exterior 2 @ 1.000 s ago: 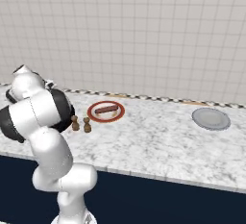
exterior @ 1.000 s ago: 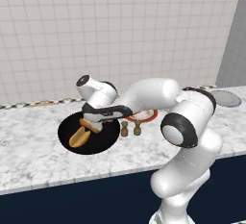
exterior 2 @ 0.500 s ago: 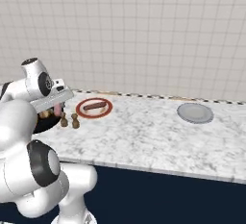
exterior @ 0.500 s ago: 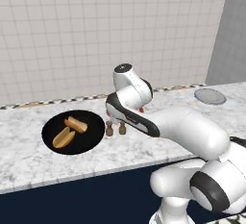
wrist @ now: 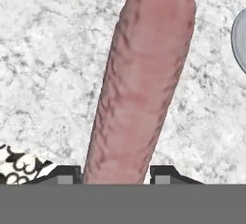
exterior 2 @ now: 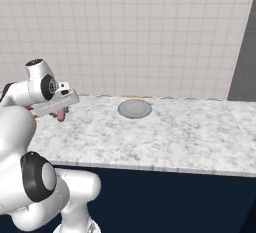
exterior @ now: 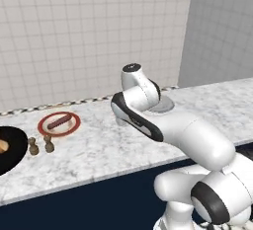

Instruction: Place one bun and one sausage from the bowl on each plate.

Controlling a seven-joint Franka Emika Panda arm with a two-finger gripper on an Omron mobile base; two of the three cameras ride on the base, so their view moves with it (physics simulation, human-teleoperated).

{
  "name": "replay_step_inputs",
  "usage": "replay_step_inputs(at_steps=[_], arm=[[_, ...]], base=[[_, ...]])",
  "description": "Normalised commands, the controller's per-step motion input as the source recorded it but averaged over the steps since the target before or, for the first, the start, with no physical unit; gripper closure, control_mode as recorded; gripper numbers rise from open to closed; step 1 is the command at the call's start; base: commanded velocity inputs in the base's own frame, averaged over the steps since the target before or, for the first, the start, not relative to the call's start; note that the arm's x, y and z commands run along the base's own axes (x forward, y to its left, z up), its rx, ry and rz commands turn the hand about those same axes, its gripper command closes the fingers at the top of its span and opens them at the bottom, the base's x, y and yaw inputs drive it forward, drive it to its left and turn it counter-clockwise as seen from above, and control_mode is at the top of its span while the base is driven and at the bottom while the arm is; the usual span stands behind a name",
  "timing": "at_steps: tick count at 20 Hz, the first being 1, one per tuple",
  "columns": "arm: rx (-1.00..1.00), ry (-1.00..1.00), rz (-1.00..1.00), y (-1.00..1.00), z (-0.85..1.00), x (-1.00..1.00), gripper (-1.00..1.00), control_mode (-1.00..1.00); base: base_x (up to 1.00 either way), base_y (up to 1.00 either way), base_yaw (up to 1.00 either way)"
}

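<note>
Gripper point(wrist: 115, 182) at bottom centre, jaws closed on a pink sausage point(wrist: 144, 79) — above marble counter point(wrist: 43, 74); grey plate point(wrist: 239, 38) at right edge.

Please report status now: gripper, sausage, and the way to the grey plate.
Gripper shut on sausage, above the counter. Grey plate bare, ahead. Red-rimmed plate has one sausage, no bun. Nothing in the way.

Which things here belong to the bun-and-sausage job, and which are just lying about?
Job: sausage in the gripper; grey plate; red-rimmed plate holding a sausage; black bowl.
Lying about: two small brown shakers.
</note>
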Motion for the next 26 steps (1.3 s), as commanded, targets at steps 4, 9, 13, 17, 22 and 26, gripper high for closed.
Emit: replay_step_inputs(at_steps=[4, 9, 13, 17, 22, 26], arm=[[0.0, 0.0, 0.0, 0.0, 0.0, 0.0, 1.0, 1.0], [0.0, 0.0, 0.0, 0.0, 0.0, 0.0, 1.0, 1.0], [0.0, 0.3, 0.03, 0.05, -0.57, 1.0, 1.0, -1.0], [0.0, 0.2, 0.0, 0.04, -0.45, 1.0, 1.0, -1.0], [-0.03, 0.06, 0.02, 0.0, -0.28, 0.51, 1.0, -1.0], [-0.06, -0.05, 0.0, 0.0, -0.71, 0.59, 1.0, -1.0]], base=[[0.51, -1.0, -0.06], [0.83, -0.84, 0.11], [0.0, 0.0, 0.0], [0.0, 0.0, 0.0], [0.0, 0.0, 0.0], [0.0, 0.0, 0.0]])
